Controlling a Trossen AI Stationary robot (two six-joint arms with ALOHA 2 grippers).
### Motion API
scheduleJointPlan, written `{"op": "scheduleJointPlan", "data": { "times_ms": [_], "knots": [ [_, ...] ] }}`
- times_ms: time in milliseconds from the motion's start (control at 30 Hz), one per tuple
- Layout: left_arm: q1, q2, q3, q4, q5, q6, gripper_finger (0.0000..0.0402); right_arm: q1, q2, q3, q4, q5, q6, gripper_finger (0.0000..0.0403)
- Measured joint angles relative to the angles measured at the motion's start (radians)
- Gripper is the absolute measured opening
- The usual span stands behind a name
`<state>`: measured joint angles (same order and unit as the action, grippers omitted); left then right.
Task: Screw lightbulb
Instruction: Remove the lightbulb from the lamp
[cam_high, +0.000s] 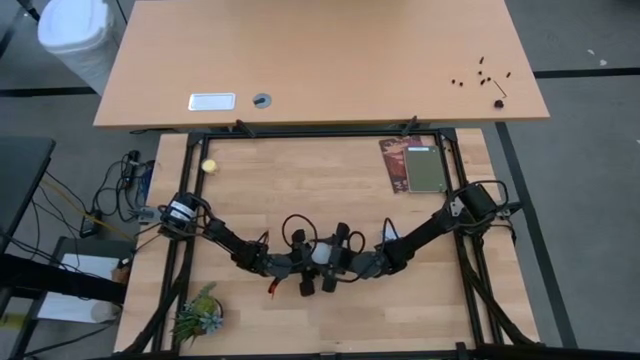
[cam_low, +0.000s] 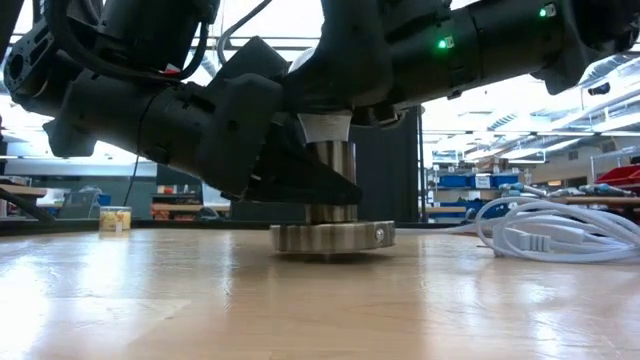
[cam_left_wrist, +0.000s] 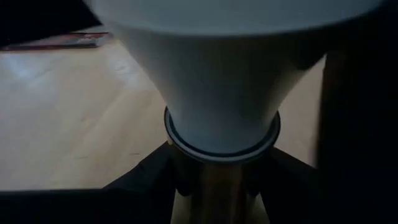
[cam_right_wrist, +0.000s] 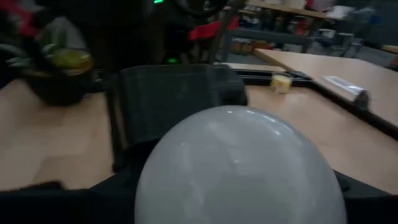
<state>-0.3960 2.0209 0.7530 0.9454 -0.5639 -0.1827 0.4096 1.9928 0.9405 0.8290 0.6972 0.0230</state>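
Meeting mid-table from above, left gripper (cam_high: 303, 262) and right gripper (cam_high: 340, 262) flank the frosted white lightbulb (cam_high: 320, 254). Low down, the bulb stands in the round metal socket (cam_low: 332, 236), left jaws part-open bracing its stem. Wrist-on, right jaws clamp the dome for twisting.

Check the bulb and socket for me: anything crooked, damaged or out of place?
Nothing stands out. The lightbulb stands upright in the metal socket, which sits flat on the table. The coiled white cable lies beside it, clear of both arms.

Frosted lightbulb (cam_right_wrist: 239, 168), brushed-metal socket (cam_low: 331, 236)
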Motion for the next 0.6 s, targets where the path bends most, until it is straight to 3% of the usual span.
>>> {"op": "scheduleJointPlan", "data": {
  "times_ms": [133,333,600],
  "knots": [
    [-0.001,0.0,-0.001,0.0,0.074,0.021,0.0188,0.001,-0.011,-0.001,-0.034,-0.074,-0.007,0.0251],
    [0.004,-0.009,-0.015,0.005,0.197,0.061,0.0188,-0.029,-0.022,-0.038,-0.043,-0.267,-0.024,0.0279],
    [0.009,-0.014,-0.023,0.003,0.34,0.076,0.0188,-0.117,-0.029,-0.062,-0.036,-0.712,-0.102,0.0233]
  ]
}}
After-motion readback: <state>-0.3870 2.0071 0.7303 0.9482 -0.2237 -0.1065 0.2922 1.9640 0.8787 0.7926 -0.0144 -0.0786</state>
